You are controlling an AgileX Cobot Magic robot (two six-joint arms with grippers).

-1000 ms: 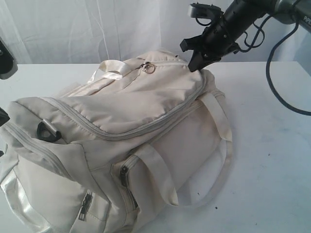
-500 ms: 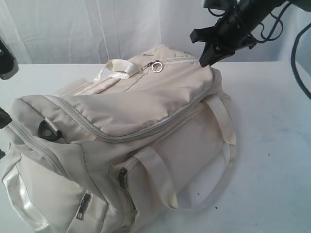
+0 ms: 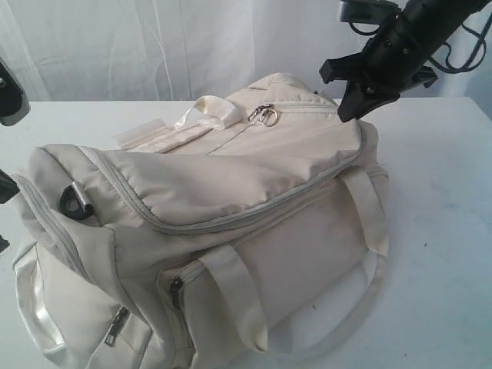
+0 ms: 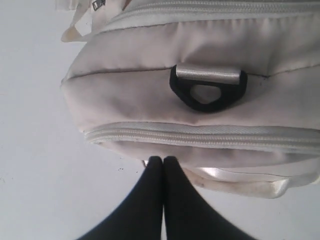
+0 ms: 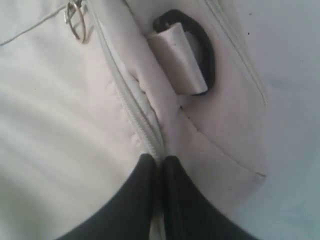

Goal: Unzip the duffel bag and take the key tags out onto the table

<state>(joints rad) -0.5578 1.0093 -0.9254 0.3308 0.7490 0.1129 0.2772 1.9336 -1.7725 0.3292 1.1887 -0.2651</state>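
A wide, plain white tabletop [image 3: 446,192] carries a large cream-white fabric duffel bag [image 3: 231,177]. Its grey main zip [image 5: 135,120] is closed along all the length I can see. The key tags appear in no view, so I judge they are inside the shut bag.

The right gripper [image 5: 159,165] has its black jaws pressed almost together on the zip line at one end of the bag, and the grey teeth run straight into the slit between them. The slider is not in that pinch. Just past the jaw tips, to one side, sits a black plastic D-ring [image 5: 200,50]. Farther ahead of them dangles a small metal ring pull [image 5: 75,22].

The left gripper [image 4: 163,161] has its jaws flat together on nothing, tips just beside the lower edge of the bag's other end. A second black D-ring [image 4: 207,95] lies ahead of them.

To unzip well, I judge the right gripper must hold the slider, not just cloth, and draw along the zip's curve rather than upward, which would only lift the soft bag. The empty left gripper could pin its end so the fabric pulls taut.
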